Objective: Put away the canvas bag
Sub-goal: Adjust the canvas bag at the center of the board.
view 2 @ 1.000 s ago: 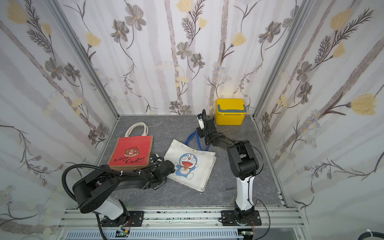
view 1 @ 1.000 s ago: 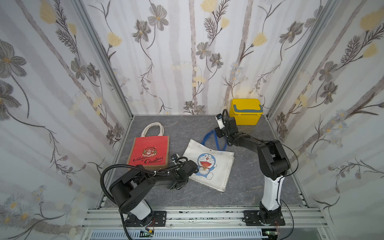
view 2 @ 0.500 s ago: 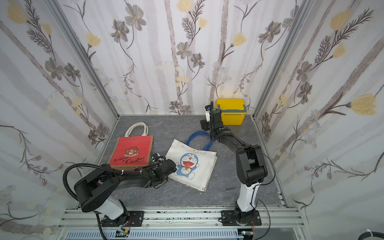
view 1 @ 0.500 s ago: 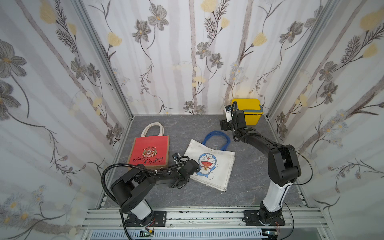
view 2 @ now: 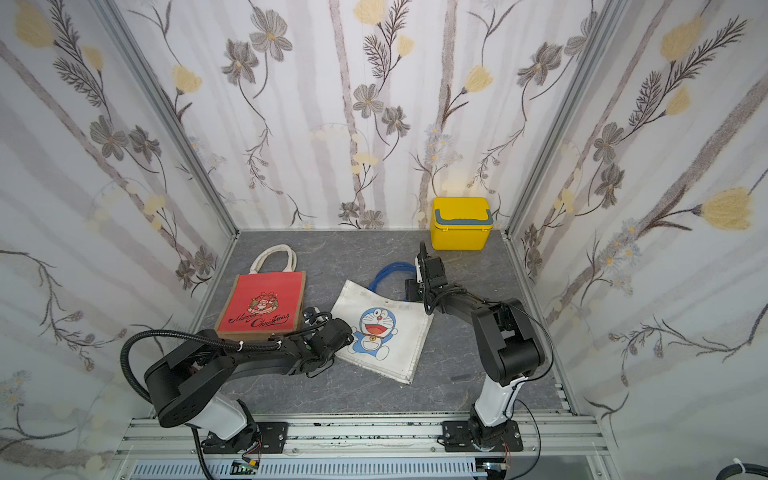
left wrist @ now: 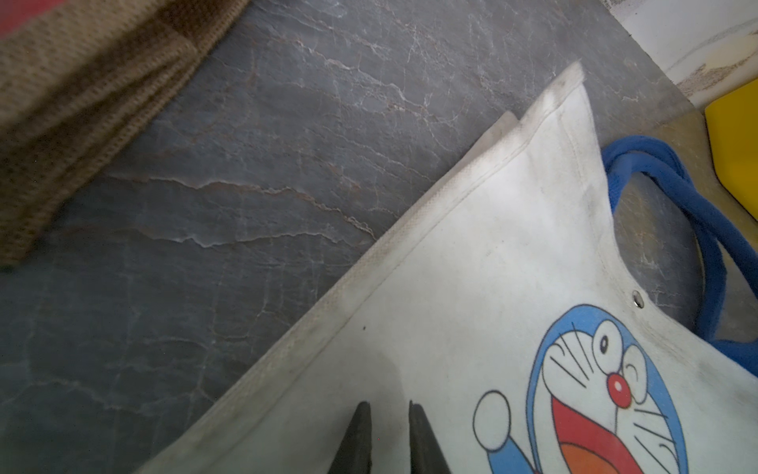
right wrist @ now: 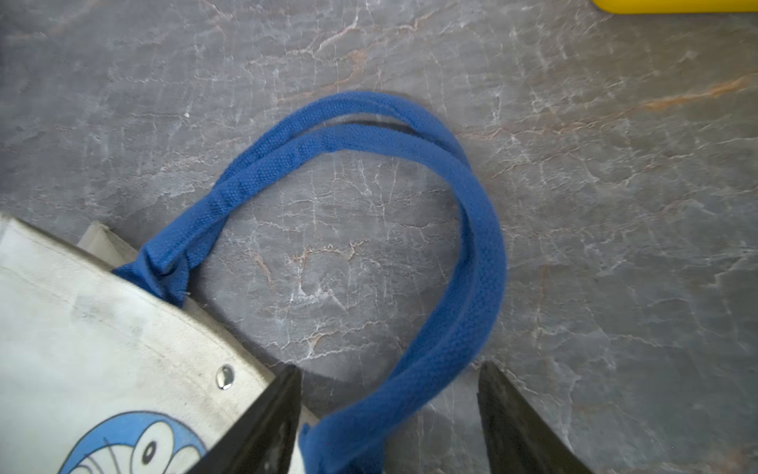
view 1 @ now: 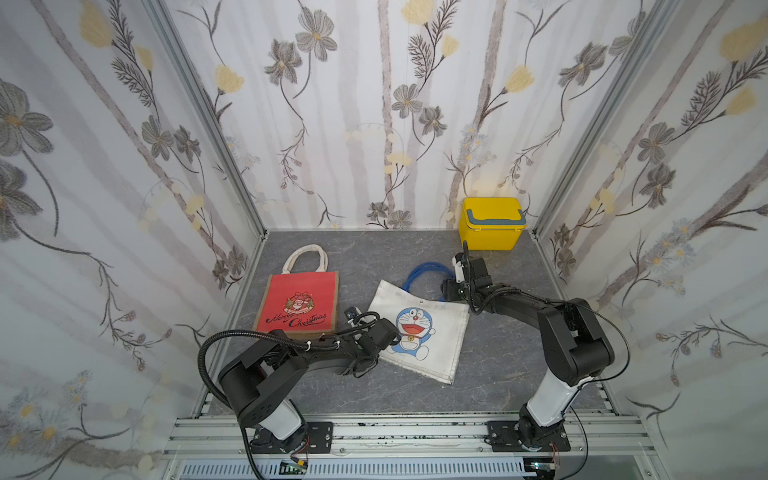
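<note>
Right jaws gape astride blue handle (right wrist: pixel 488 266); left jaws perhaps pinch canvas bag (left wrist: pixel 492 266).

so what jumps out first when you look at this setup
The white canvas bag with its blue cartoon cat lies flat mid-table, and the right end effector stands open astride its blue handles. A red Christmas bag lies flat beside it on the left arm's side, and a bright yellow box sits in the far right corner.
</note>
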